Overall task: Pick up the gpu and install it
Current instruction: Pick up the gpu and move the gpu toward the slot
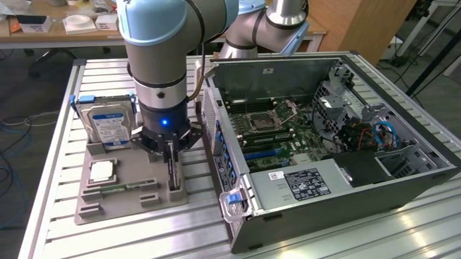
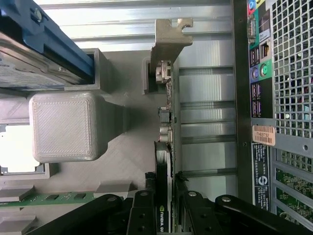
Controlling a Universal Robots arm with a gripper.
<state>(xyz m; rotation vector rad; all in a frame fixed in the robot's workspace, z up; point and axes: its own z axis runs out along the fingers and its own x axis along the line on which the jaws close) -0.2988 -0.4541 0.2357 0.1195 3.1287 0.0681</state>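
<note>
The gpu stands on its thin edge in a slot of the grey holder tray, with its silver end bracket at the far end. In the exterior view the gpu is a dark thin card at the tray's edge beside the computer case. My gripper is lowered straight over it. In the wrist view my gripper straddles the card's black shroud, one black finger on each side. The fingers stand very close to the card, with only narrow gaps.
The open computer case lies at the exterior view's right, its motherboard exposed and its rear port panel close beside the gpu. On the tray stand a silver hard drive, a processor chip and a green memory stick.
</note>
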